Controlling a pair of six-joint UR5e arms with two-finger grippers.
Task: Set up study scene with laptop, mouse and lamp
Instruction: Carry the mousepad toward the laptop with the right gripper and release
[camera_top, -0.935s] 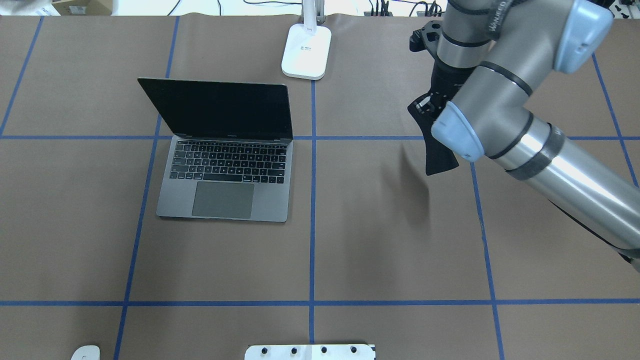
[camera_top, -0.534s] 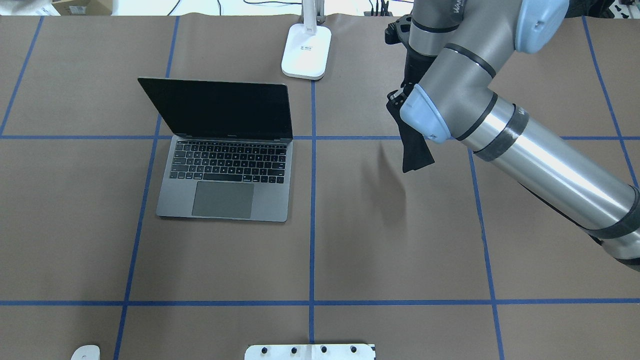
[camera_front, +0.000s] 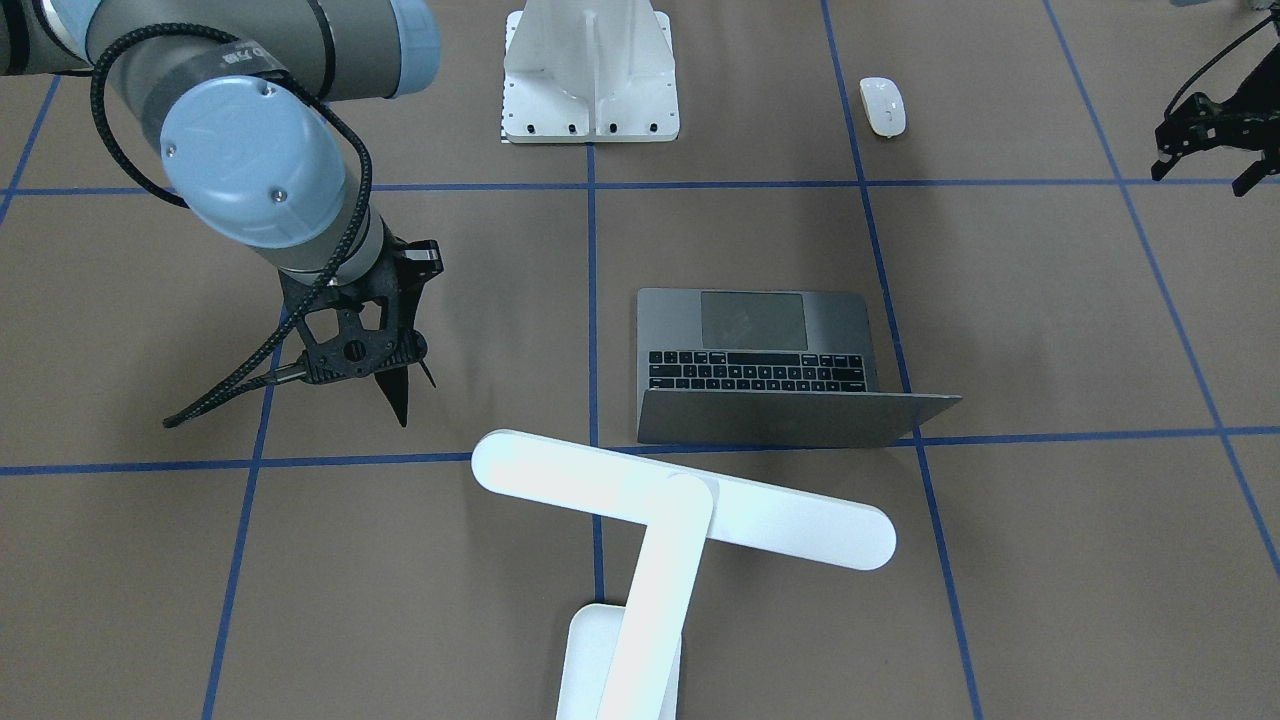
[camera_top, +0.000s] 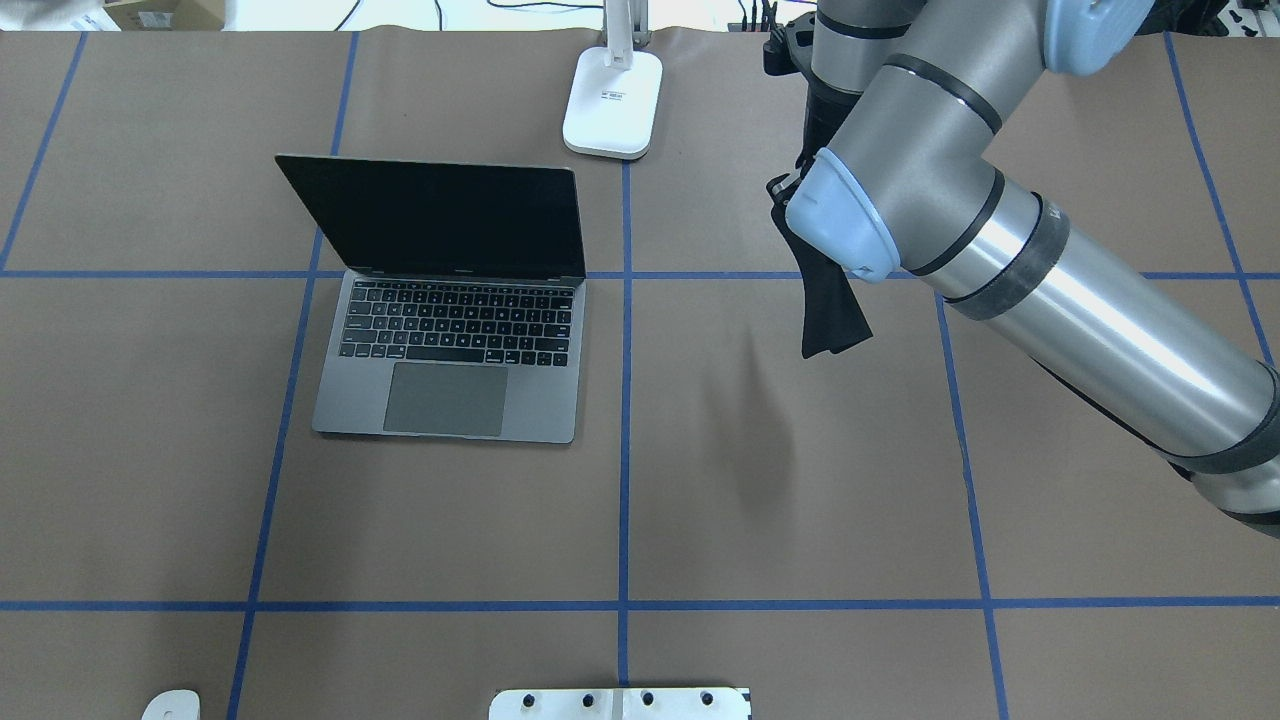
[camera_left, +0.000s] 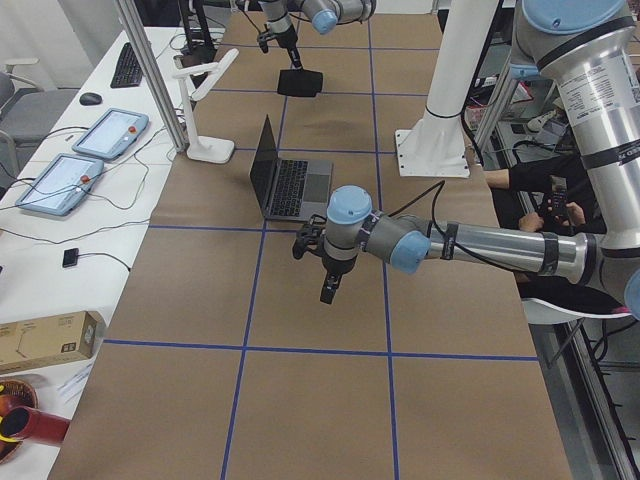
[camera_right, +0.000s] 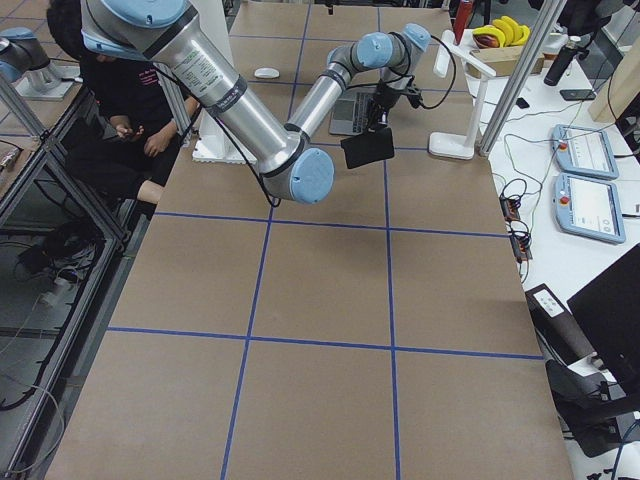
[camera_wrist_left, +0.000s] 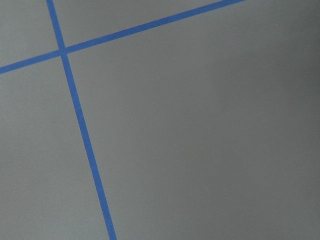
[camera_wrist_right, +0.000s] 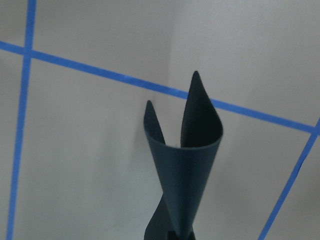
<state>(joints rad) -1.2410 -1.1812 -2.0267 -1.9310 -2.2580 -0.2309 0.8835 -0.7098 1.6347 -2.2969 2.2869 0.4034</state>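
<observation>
The laptop (camera_top: 445, 390) stands open left of centre, screen dark; it also shows in the front view (camera_front: 760, 340). The white mouse (camera_top: 172, 706) lies at the near left edge, and the front view (camera_front: 883, 105) shows it too. The lamp's base (camera_top: 612, 105) stands at the far edge, its bar head (camera_front: 680, 495) over the table. My right gripper (camera_front: 385, 365) is shut on a black mouse pad (camera_top: 825, 310), which hangs curled above the table right of the laptop and shows in the right wrist view (camera_wrist_right: 185, 165). My left gripper (camera_front: 1210, 150) is open, empty, far out on the left.
A white ribbed pedestal (camera_front: 588, 75) with bolt holes stands at the near edge, centre (camera_top: 620, 703). Blue tape lines grid the brown table (camera_top: 800, 500). Operators sit beside the table in the side views. Tablets and cables lie on a side bench (camera_left: 60, 180).
My right arm has swung left with the mouse pad, toward the lamp's side of the table, then nearly stopped. Laptop, mouse and lamp have not moved.
</observation>
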